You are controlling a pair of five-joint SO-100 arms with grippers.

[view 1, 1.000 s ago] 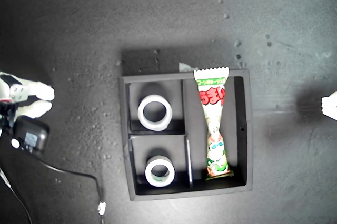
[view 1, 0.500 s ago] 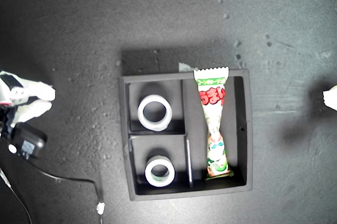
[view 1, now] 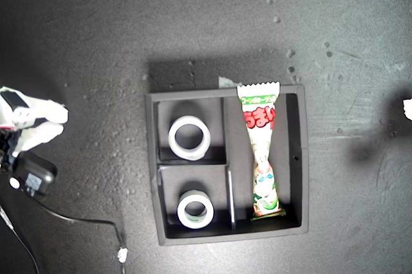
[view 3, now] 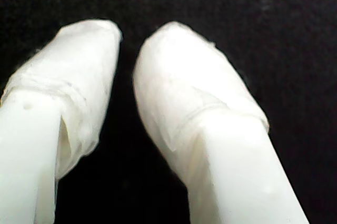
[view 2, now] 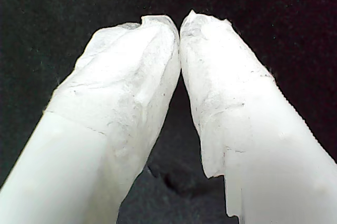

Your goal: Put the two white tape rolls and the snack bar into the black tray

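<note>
Withdrawn further off the exterior view's right edge: a white arm tip [view 1: 407,108]. First gripper [view 2: 180,21] pinched empty, second gripper [view 3: 126,40] slightly parted, both far from glossy crimped bar [view 1: 260,152] and ring rolls [view 1: 189,137] in square matte tray [view 1: 152,158].

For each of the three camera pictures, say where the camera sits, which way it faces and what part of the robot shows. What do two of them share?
Exterior view: overhead, facing straight down on the black tray holding two tape rolls and the snack bar; a gripper shows at each side edge.
First wrist view: on my first gripper, fingertips together, dark surface beyond.
Second wrist view: on my second gripper, fingertips slightly apart.
Shared: both wrist views show only white fingers over dark surface.
</note>
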